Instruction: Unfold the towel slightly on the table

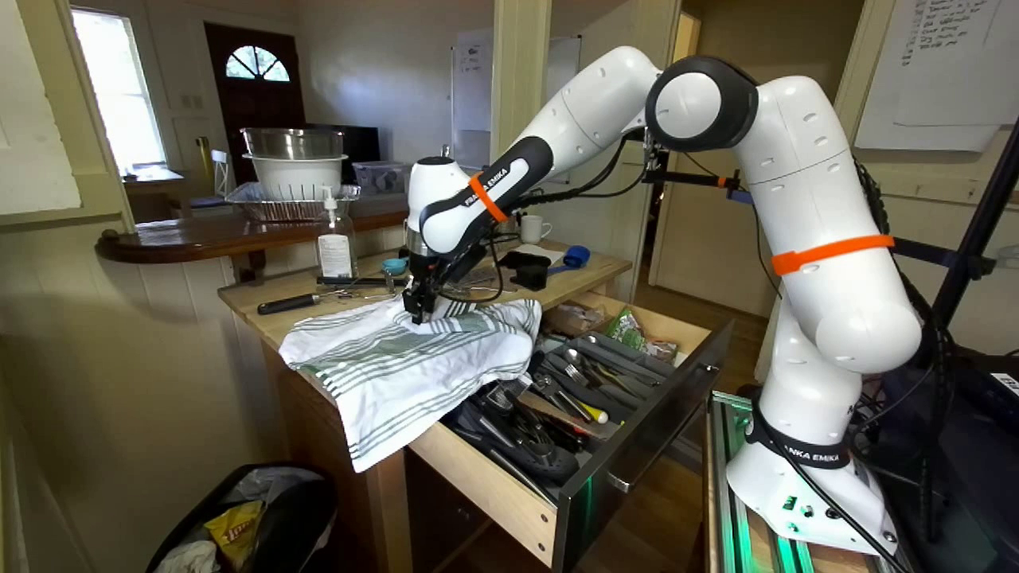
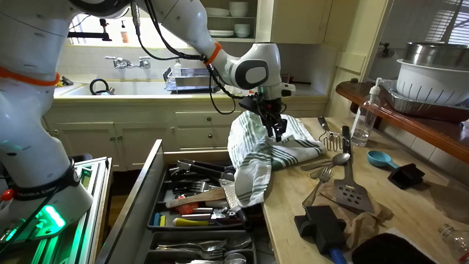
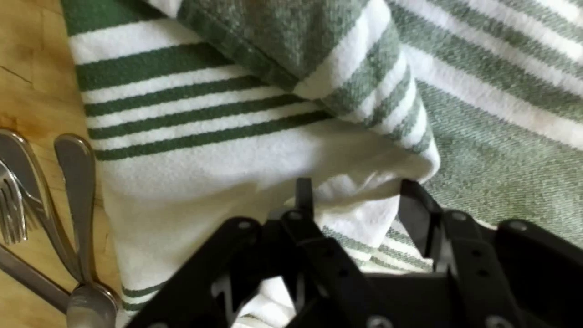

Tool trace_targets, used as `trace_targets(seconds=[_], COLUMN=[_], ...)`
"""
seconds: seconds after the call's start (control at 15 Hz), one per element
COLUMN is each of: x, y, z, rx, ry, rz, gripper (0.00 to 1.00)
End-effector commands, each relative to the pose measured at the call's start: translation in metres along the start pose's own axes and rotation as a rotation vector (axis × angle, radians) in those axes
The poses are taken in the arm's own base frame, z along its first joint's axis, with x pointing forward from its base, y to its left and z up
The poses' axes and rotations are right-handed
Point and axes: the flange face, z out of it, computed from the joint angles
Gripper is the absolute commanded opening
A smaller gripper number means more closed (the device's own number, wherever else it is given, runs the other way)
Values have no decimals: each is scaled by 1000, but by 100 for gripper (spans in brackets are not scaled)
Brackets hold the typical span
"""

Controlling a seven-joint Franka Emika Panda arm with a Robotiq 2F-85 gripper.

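1. Two fingers stood wide apart.
2. One towel lay beneath them, across the desk and one drawer.
3. One fork lay left of them in the wrist view.

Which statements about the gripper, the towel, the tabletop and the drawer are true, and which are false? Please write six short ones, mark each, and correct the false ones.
1. The gripper is over the towel, its jaws apart. True.
2. The towel is spread completely flat. False: it has folds and wrinkles.
3. A turquoise scoop lies on the wooden tabletop. True.
4. A wooden utensil lies in the drawer. True.
5. The drawer is closed. False: it stands open.
6. The whole towel rests on the wooden tabletop. False: part of it hangs past the edge.
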Motion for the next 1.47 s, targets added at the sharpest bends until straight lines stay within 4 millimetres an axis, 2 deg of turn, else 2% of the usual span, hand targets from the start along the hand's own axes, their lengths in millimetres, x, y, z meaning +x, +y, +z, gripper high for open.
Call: trace_targets(seconds=[0.0,0.13,0.33,0.67,0.8,1.13,1.4], x=[-1,-4,-8,-18,-19,-13,-5], y=[0,3,1,-4,-6,-11,-4], z=[-1,-5,-3,16,19,7,-15], rx=[17,16,38,37,37,49,52], ry=[-26,-26,-39,-86,-81,-54,2], rz=[53,77,107,109,100,82,86], gripper=[84,98,100,100,73,34,4])
